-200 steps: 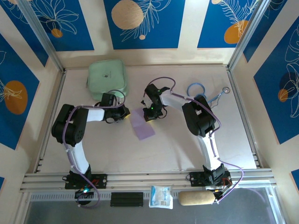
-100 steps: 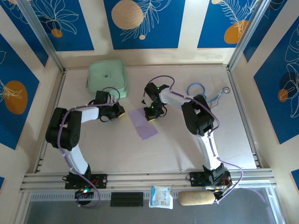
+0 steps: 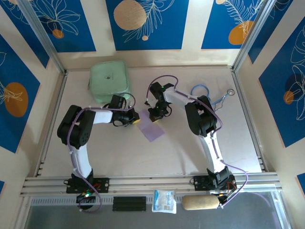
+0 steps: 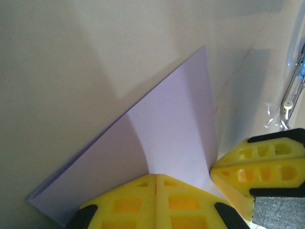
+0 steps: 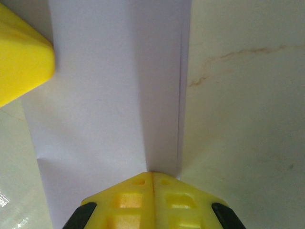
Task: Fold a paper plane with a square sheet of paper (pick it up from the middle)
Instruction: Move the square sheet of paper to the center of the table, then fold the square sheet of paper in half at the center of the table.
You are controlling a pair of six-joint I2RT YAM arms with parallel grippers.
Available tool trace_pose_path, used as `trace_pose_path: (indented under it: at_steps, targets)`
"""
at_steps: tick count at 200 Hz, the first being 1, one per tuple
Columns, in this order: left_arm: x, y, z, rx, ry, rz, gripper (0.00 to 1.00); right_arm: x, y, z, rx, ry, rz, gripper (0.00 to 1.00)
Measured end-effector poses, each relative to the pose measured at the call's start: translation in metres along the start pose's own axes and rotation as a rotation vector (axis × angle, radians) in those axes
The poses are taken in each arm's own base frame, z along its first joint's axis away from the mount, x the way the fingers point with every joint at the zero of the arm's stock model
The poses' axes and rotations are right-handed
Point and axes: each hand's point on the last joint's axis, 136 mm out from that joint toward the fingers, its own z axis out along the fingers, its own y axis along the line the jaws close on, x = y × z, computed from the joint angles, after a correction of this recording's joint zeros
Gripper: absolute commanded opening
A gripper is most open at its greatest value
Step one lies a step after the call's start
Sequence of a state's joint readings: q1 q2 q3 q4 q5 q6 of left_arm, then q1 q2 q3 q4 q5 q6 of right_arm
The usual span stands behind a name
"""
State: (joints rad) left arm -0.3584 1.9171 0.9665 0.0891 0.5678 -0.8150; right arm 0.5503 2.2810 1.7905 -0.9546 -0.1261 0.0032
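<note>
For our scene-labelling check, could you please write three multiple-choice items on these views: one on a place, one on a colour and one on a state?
1. Where does the mint-green pouch lie?
A. At the far left of the table, beyond the left gripper
B. At the near right corner
C. Between the two arm bases

2. What colour are the fingers of the right gripper?
A. Black
B. Yellow
C. Blue

3. How is the lilac paper now?
A. Crumpled into a ball
B. Flat and unfolded
C. Folded, with both pairs of jaws shut at it

Answers:
1 A, since the top view shows it far left.
2 B, since the right wrist view shows yellow.
3 C, since the wrist views show a crease, layered edges and closed jaws.
</note>
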Motion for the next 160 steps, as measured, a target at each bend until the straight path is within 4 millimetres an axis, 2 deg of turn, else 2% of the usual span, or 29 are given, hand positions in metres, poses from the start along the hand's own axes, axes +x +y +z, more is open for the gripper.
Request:
trace_pose_path:
  at_steps: [30,50,77,100,123,160]
  targets:
    - [-0.001,0.0,0.001,-0.007,-0.001,0.0,0.03,-0.003,-0.001,-0.003,-0.022,-0.012,0.049,0.02]
    - [-0.001,0.0,0.001,-0.013,-0.001,-0.002,0.02,-0.007,0.006,-0.007,-0.072,-0.043,0.139,0.03]
    - [-0.001,0.001,0.001,-0.019,-0.002,-0.003,0.02,0.001,0.024,-0.024,-0.141,-0.104,0.281,0.03]
    - [-0.001,0.001,0.001,-0.02,-0.002,-0.003,0.01,0.008,0.047,-0.036,-0.202,-0.146,0.369,0.0]
    - [-0.001,0.001,0.001,-0.02,-0.002,-0.004,0.01,0.011,0.067,-0.025,-0.228,-0.148,0.402,0.0]
    - [-0.001,0.001,0.001,-0.02,-0.002,-0.004,0.0,0.015,0.079,-0.001,-0.231,-0.114,0.424,0.0]
